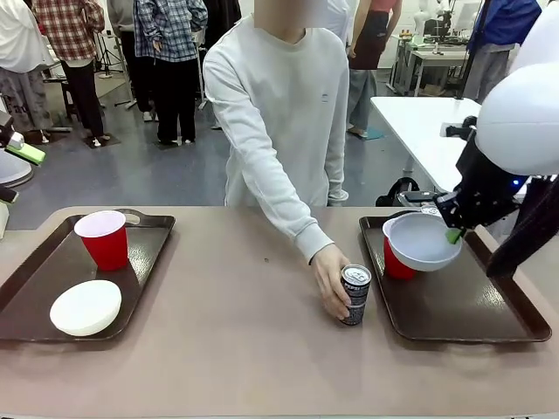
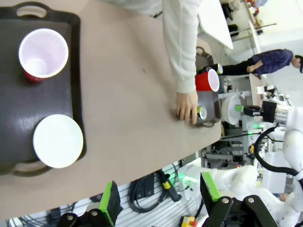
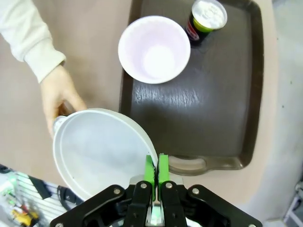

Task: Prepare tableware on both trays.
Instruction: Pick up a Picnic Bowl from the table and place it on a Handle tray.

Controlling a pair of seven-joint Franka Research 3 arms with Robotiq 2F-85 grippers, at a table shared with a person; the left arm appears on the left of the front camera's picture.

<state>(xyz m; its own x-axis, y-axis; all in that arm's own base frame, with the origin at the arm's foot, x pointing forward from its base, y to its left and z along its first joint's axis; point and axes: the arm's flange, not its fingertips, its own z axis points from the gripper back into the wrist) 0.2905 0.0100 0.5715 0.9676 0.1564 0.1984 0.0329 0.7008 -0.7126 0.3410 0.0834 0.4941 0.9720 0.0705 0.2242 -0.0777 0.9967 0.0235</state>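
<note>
Behind the person a busy workroom stretched away, and between us lay the tan table (image 1: 262, 349) with a dark tray at each end. On my left tray (image 1: 52, 279) a red cup (image 1: 103, 238) stood upright at the far side and a white bowl (image 1: 86, 306) sat nearer me, both well inside the rim. My left gripper (image 2: 158, 201) hung high above that end with its jaws wide apart and nothing between them.

My right gripper (image 3: 156, 172) was pinched shut on the rim of the second bowl (image 1: 423, 241), holding it tilted in the air above the right tray (image 1: 472, 314). The second red cup (image 3: 154, 49) stood upright on that tray, just beside the hanging bowl, and farther along the tray a can (image 3: 205, 19) stood on end. The person's hand (image 1: 332, 281) was wrapped around another black can (image 1: 355, 295) on the bare table, close to the right tray's near corner.

I judged this tray still lacked its bowl. The grip was only a thin bite on one edge, so the bowl could swing or slip out if I moved sharply. Lowered where it hung, it might clip the cup and tip it. The hand lay partly under the bowl from my wrist's view, so a drop could strike it
</note>
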